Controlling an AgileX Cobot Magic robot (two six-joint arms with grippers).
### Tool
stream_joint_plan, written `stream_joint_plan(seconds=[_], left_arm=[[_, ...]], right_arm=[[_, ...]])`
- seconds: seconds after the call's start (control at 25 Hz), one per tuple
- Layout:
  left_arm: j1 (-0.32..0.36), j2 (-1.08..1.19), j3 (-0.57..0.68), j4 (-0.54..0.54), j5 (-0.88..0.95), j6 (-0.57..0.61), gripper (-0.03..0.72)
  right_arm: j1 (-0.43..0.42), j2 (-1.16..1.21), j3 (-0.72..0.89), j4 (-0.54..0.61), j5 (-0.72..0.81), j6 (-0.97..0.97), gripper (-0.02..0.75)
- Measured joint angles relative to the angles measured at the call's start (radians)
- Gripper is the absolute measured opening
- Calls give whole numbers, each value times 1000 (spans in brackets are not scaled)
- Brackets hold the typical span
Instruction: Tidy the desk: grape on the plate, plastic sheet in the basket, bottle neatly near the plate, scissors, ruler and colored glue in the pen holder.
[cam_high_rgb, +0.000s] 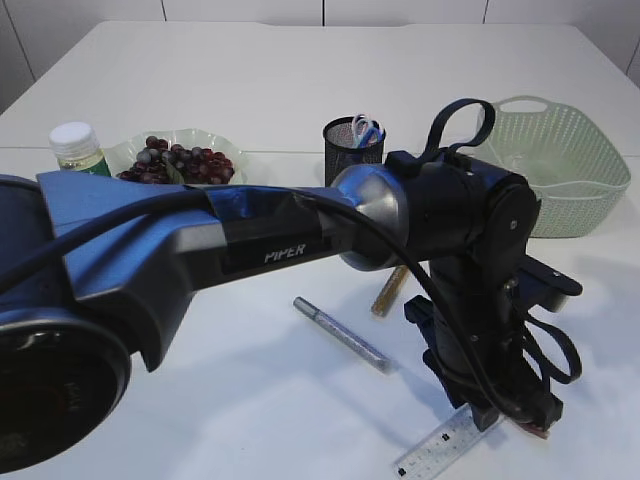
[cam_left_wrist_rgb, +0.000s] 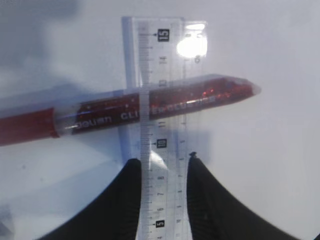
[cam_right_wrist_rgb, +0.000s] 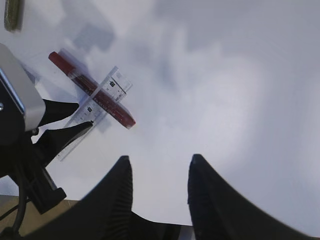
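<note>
White table (cam_high_rgb: 250, 100), left arm stretched far across toward the near right corner. Its gripper (cam_left_wrist_rgb: 162, 162) sits low over the clear ruler (cam_left_wrist_rgb: 162, 100), one black finger on each long edge. The jaws straddle the ruler closely; whether the pads already press its edges I cannot tell. In the exterior view only the ruler's end (cam_high_rgb: 440, 448) shows, poking out under the wrist.

A red glitter glue pen (cam_left_wrist_rgb: 150, 107) lies crosswise under the ruler, tip pointing right in the left wrist view (lettering on its barrel is blurred). The right wrist camera sees the same cross: ruler over red pen (cam_right_wrist_rgb: 92, 90), with the left gripper's fingers around the ruler's middle.

Right gripper (cam_right_wrist_rgb: 160, 167) hangs above bare table, jaws spread, nothing between them.

Elsewhere on the table:
- silver glue pen (cam_high_rgb: 342, 334) lying loose near centre
- gold glue pen (cam_high_rgb: 388, 290) just beyond it, partly hidden by the arm
- mesh pen holder (cam_high_rgb: 352, 140) with something blue and white inside
- grapes (cam_high_rgb: 175, 163) on the glass plate (cam_high_rgb: 225, 150)
- white-capped bottle (cam_high_rgb: 75, 145) just left of the plate
- pale green basket (cam_high_rgb: 560, 160) at far right
</note>
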Motion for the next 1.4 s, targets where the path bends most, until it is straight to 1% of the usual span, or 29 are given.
stream_joint_plan(seconds=[0.24,0.36,0.44,0.6,0.68,0.8,0.96,1.08,1.4], left_arm=[[0,0,-12,0,34,-7,221],[0,0,-14,0,34,-7,230],[0,0,-14,0,34,-7,270],[0,0,-16,0,32,-7,396],[0,0,-16,6,32,-7,417],[0,2,-18,24,32,-7,426],[-6,8,-82,52,32,-7,428],[-16,10,-118,53,38,-14,428],[-33,12,-126,79,89,-25,429]], right_arm=[[0,0,0,0,0,0,310],[0,0,0,0,0,0,310],[0,0,0,0,0,0,310],[0,0,0,0,0,-4,312],[0,0,0,0,0,-4,312],[0,0,0,0,0,-5,312],[0,0,0,0,0,-5,312],[0,0,0,1,0,-5,312],[0,0,0,1,0,-8,312]])
